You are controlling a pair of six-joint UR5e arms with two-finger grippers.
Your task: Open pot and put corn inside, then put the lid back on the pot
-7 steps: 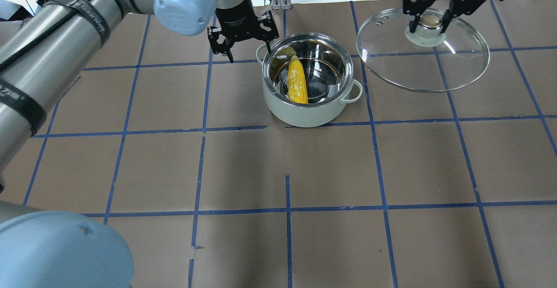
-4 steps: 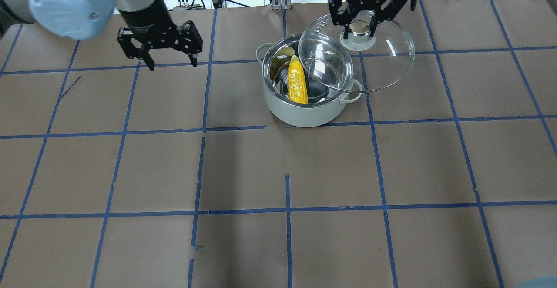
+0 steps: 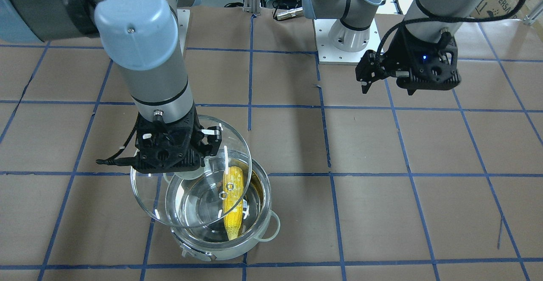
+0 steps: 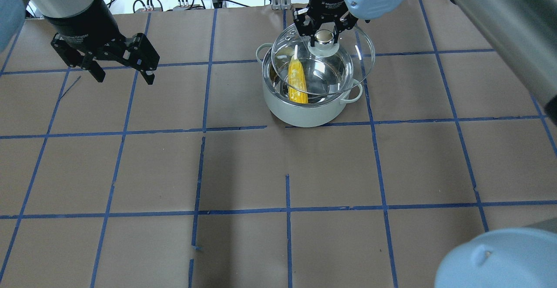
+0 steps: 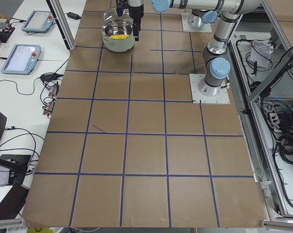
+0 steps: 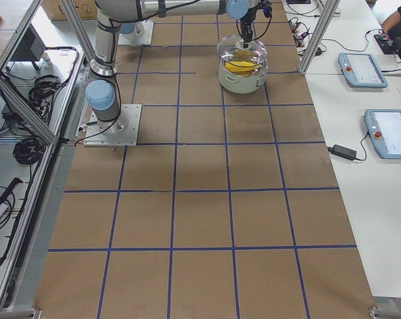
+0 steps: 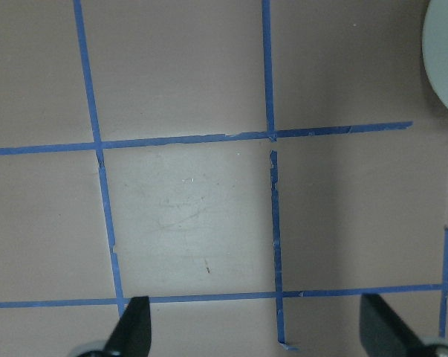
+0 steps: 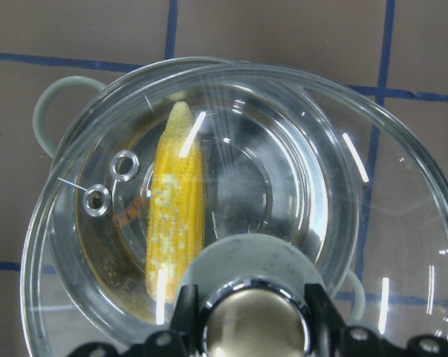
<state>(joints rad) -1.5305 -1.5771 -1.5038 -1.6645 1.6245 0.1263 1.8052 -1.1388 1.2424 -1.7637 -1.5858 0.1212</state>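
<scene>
The steel pot (image 4: 311, 115) stands on the table at the back middle, with the yellow corn (image 4: 297, 81) lying inside it. My right gripper (image 4: 323, 36) is shut on the knob of the glass lid (image 4: 353, 68). It holds the lid just above the pot, shifted a little back and right of the rim, not seated. The right wrist view shows the corn (image 8: 175, 216) through the lid (image 8: 387, 223). The front view shows the lid (image 3: 148, 200) overlapping the pot (image 3: 220, 252). My left gripper (image 4: 124, 79) is open and empty, well to the left of the pot.
Brown paper with a grid of blue tape (image 4: 287, 212) covers the table. The arm bases (image 3: 345, 43) stand at the robot side. In the left wrist view my open left gripper (image 7: 257, 331) hangs over bare paper, with the pot's edge (image 7: 446, 52) at the top right.
My right gripper has carried the lid leftward from beside the pot to over it. My left gripper has moved left, away from the pot, still open.
</scene>
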